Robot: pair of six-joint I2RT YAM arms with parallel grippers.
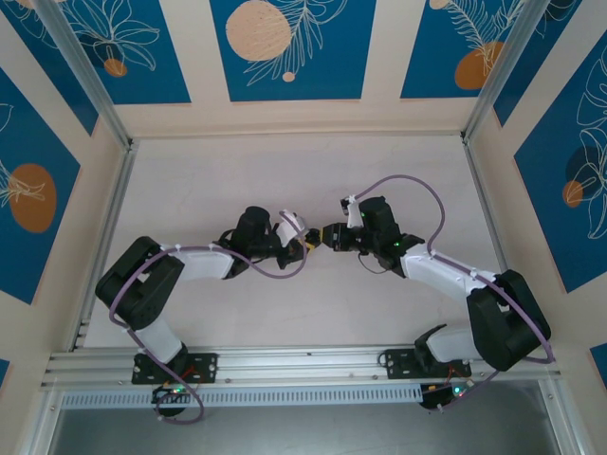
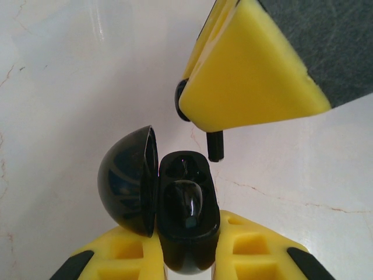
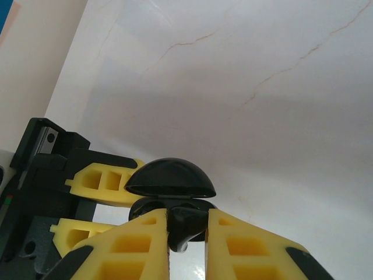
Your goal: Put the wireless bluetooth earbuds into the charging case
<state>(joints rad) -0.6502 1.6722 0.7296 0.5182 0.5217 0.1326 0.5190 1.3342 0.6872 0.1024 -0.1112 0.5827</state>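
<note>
Pale, faintly veined desk [image 1: 303, 171] lies beneath the meeting point, above which the left fingers [image 2: 128, 254] are clamped on the base of the open case [image 2: 186, 239], its lid [image 2: 125, 181] swung out to the side. The right fingers [image 2: 250, 76] are pinched on an earbud [image 2: 215, 146], stem pointing down just beside the case's far rim. The job now is likely to seat it in the free slot [image 2: 183, 166]. That calls for lining the stem up over the slot before lowering, holding the case steady, and loosening the pinch only once the bud sits flush. The glossy shape in the near slot looks like a second earbud [image 2: 186, 204] already in place, though reflections make that uncertain; either way, avoid nudging it. The left arm [image 1: 190, 265] comes in from the left with its elbow folded back. The right arm [image 1: 446, 270] mirrors it, so the wrists face each other almost tip to tip.
</note>
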